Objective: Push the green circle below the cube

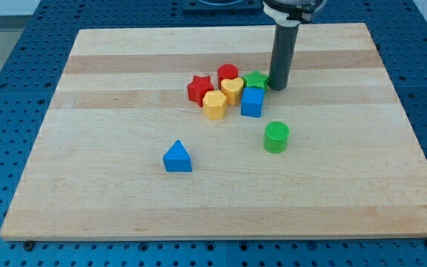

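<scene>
The green circle (276,137) is a short green cylinder standing alone on the wooden board, below and a little to the right of the blue cube (252,102). The cube sits at the right end of a cluster of blocks. My tip (278,87) rests on the board just right of the green star (256,80), above and right of the cube. The tip is well above the green circle and apart from it.
The cluster also holds a red star (199,88), a red cylinder (227,73), a yellow heart (232,89) and a yellow hexagon (214,104). A blue triangle (177,157) lies alone at lower left. The board's edge (221,237) borders a blue perforated table.
</scene>
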Available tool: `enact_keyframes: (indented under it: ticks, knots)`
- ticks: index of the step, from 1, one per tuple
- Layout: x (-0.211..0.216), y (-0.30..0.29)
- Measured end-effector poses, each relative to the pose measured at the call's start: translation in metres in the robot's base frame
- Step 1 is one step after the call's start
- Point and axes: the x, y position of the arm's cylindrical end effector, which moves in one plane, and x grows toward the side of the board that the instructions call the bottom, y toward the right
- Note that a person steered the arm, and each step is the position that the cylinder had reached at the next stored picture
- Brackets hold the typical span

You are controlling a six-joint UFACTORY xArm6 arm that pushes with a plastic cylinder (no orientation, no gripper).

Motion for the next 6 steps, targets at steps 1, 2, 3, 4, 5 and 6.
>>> enact_keyframes:
  ticks: [1,2,3,4,5,6]
  knots:
    - [0.000,-0.001]
    - [0.001,0.007]
    - [0.023,0.023]
    - [0.061,0.040]
    - [0.093,0.046]
    - [0.119,0.039]
